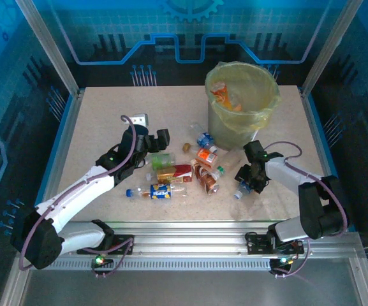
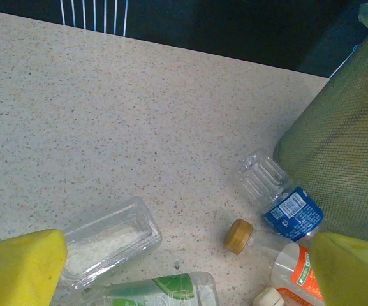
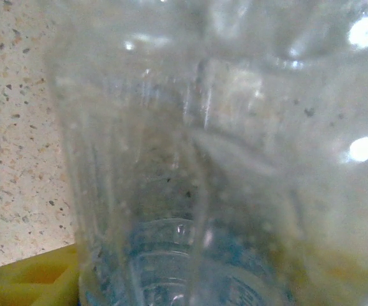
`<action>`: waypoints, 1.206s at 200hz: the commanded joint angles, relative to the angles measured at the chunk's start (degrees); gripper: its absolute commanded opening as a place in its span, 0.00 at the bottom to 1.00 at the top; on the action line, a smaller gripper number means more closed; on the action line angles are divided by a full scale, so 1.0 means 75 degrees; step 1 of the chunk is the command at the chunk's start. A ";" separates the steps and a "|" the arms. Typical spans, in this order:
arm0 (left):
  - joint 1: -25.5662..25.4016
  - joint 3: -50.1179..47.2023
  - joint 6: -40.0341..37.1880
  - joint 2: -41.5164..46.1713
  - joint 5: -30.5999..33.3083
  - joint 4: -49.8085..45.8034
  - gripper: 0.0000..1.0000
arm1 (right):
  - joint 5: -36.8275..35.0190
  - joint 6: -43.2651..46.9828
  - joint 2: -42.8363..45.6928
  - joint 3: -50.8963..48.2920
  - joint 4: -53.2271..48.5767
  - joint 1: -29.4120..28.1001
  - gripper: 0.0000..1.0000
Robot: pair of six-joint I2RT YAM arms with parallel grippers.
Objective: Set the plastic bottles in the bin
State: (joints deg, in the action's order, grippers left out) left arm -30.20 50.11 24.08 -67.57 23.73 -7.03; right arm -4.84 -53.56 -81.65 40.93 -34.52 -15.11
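Yellow-padded and spread wide, the left jaws hold nothing; they hang at eleven o'clock of the bottles (image 1: 174,173) heaped on the table (image 1: 94,121), likely to pick one. At the heap's one o'clock stands the bin (image 1: 235,131), some bottles already inside. At the bin's six o'clock the right jaws straddle a clear blue-labelled bottle (image 1: 240,192) lying flat, presumably for carrying up to the bin; whether they grip it yet I cannot tell.
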 commanded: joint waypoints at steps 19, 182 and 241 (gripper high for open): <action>0.0066 0.0118 0.0060 0.0072 0.0094 0.0032 0.99 | -0.0894 0.0130 0.0545 0.0242 -0.0911 -0.0074 0.57; 0.0126 0.0046 0.0200 0.0082 -0.0034 0.0150 0.99 | -0.3370 0.3351 0.3041 0.4620 -0.2730 0.0058 0.40; 0.0140 -0.0001 0.0213 0.0296 0.0060 0.0045 0.99 | -0.3093 0.4519 0.1608 0.6883 -0.2234 -0.0134 0.39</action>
State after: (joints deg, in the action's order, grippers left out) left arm -29.58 50.11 24.18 -67.22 23.73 -7.03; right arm -28.45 -25.36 -65.91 86.28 -53.78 -15.03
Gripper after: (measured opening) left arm 0.990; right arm 0.584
